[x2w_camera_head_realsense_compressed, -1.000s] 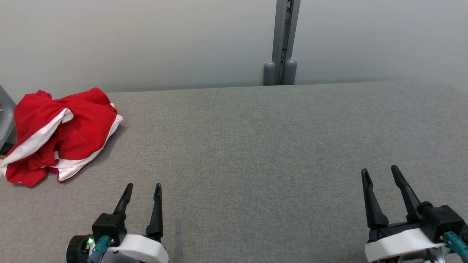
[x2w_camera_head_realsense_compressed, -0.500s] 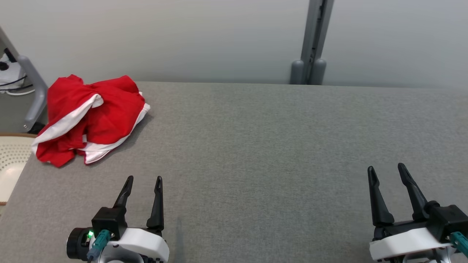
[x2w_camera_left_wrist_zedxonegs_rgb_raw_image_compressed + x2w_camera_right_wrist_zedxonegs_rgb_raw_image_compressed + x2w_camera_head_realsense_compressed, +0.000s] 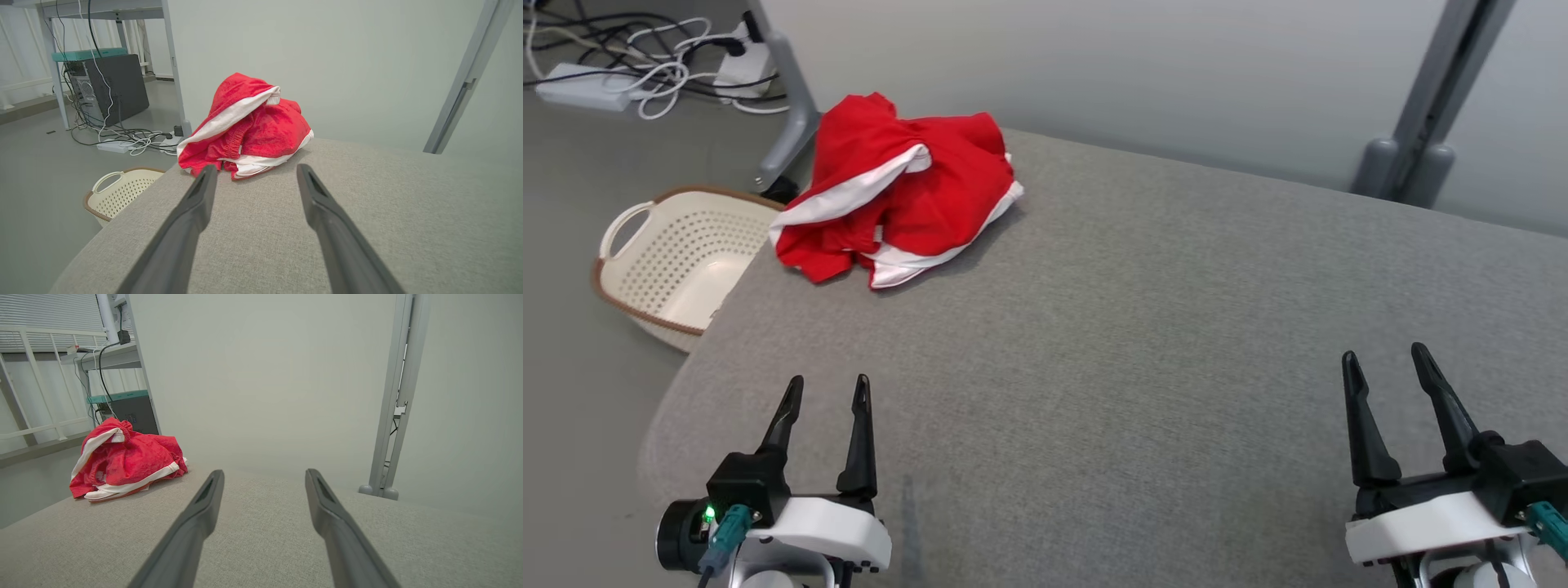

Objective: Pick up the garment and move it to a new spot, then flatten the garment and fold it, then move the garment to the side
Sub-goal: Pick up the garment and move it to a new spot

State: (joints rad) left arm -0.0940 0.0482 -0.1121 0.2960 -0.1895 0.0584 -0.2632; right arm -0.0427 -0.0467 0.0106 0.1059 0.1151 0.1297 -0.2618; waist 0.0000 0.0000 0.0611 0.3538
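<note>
Grey tabletop [image 3: 1135, 327] has the garment [image 3: 898, 196] crumpled at its 10 o'clock corner; my left gripper [image 3: 829, 381] at 7 and right gripper [image 3: 1384, 353] at 5 sit wide open, holding nothing, so I'm pre-pickup: next, reach toward 10 and pinch cloth.

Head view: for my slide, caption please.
Crumpled red-and-white cloth garment on corner of grey fabric table; left gripper, right gripper open.

A pale wall [image 3: 1176, 73] backs the grey counter [image 3: 1135, 367]. A cream basket [image 3: 662, 269] and cables [image 3: 658, 80] lie on the floor [image 3: 572, 367].
</note>
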